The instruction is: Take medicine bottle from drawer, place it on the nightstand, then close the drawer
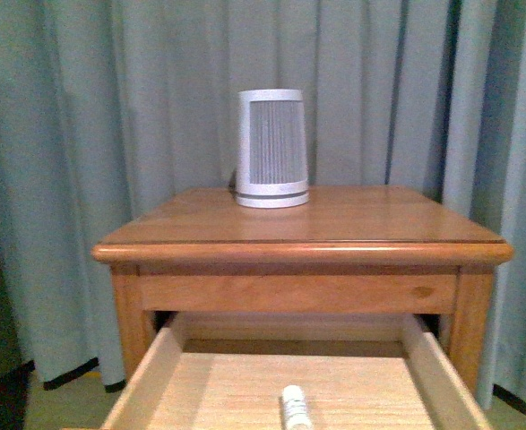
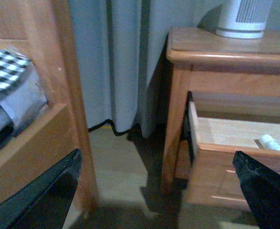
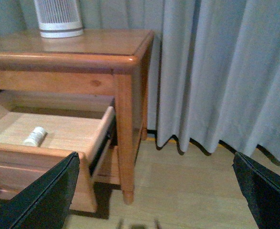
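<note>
The honey-brown nightstand [image 1: 334,224] stands ahead with its upper drawer [image 1: 155,376] pulled open. The small white medicine bottle [image 1: 295,408] lies on its side on the drawer's pale floor. It also shows in the left wrist view [image 2: 272,142] and the right wrist view [image 3: 35,136]. My left gripper [image 2: 156,191] is open and empty, low beside the nightstand's left side. My right gripper [image 3: 156,191] is open and empty, low beside its right side. Neither arm shows in the front view.
A tall white slatted device [image 1: 271,148] stands at the back of the nightstand top. Grey curtains [image 1: 110,134] hang behind. A wooden bed frame [image 2: 63,95] with checked bedding [image 2: 6,71] stands left of the left gripper. Pale floor [image 3: 187,191] lies beside the nightstand's right leg.
</note>
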### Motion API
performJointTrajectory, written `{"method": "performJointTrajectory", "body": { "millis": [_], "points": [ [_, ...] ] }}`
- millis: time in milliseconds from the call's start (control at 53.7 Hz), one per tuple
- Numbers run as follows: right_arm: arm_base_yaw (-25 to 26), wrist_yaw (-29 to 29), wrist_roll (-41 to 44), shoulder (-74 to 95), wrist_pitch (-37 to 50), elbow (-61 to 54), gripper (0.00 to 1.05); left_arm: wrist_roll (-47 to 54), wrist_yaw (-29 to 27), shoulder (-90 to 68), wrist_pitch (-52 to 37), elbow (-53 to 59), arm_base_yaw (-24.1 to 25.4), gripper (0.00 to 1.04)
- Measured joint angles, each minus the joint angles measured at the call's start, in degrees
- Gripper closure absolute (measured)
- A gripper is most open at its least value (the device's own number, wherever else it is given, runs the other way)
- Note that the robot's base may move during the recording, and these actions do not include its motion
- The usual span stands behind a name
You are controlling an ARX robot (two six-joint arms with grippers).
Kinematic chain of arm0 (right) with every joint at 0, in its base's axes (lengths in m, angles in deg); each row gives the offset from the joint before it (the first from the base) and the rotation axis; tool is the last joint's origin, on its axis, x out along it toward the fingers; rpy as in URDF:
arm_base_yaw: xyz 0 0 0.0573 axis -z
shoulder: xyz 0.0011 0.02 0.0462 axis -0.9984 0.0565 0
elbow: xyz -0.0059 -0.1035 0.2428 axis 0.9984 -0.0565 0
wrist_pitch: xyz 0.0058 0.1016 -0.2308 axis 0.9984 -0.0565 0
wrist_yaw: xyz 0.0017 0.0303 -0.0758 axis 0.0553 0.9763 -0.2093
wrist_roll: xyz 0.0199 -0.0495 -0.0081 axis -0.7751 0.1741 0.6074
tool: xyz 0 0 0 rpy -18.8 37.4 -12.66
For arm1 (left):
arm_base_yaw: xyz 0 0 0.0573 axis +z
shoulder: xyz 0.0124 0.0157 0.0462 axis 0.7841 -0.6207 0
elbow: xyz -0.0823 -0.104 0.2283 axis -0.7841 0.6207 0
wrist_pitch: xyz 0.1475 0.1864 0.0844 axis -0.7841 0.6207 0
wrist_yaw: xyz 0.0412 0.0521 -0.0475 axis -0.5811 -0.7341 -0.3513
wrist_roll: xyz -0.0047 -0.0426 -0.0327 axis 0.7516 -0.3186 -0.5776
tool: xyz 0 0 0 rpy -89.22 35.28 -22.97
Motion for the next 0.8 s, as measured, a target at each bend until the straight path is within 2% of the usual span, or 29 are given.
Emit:
{"method": "performJointTrajectory", "body": {
  "millis": [93, 149, 186, 242, 354, 429, 522, 671, 801],
  "points": [
    [0.0, 0.3, 0.0, 0.1, 0.0, 0.0, 0.07, 0.0, -0.3, 0.0, 0.1, 0.0, 0.0, 0.07],
    [-2.2, -7.3, -2.5, 3.3, -4.0, 1.6, 0.07, 0.0, -0.1, 0.0, 0.1, 0.0, 0.0, 0.07],
    [-3.4, -12.3, -3.7, 8.4, -3.3, 3.0, 0.07, 0.0, -0.2, 0.0, 0.1, 0.0, 0.0, 0.07],
    [-4.0, -14.6, -5.0, 16.9, 1.3, 5.3, 0.07, 0.0, -0.2, 0.0, 0.1, 0.0, 0.0, 0.07],
    [-5.1, -13.6, -6.8, 37.0, 11.0, 15.3, 0.07, 0.0, -0.1, 0.0, 0.1, 0.0, 0.0, 0.07],
    [-5.5, -12.0, -7.8, 50.4, 11.7, 24.3, 0.07, 0.0, -0.1, 0.0, 0.1, 0.0, 0.0, 0.07],
    [-5.8, -10.2, -9.0, 64.7, 8.5, 34.3, 0.07, 0.0, -0.1, 0.0, 0.1, 0.0, 0.0, 0.07],
    [-7.5, -11.3, -13.0, 82.5, 1.2, 47.1, 0.07, 0.0, -0.1, 0.0, 0.1, 0.0, 0.0, 0.07],
    [-10.2, -12.9, -15.7, 92.8, 0.9, 53.5, 0.07, 0.0, -0.1, 0.0, 0.1, 0.0, 0.0, 0.07]
  ]
}}
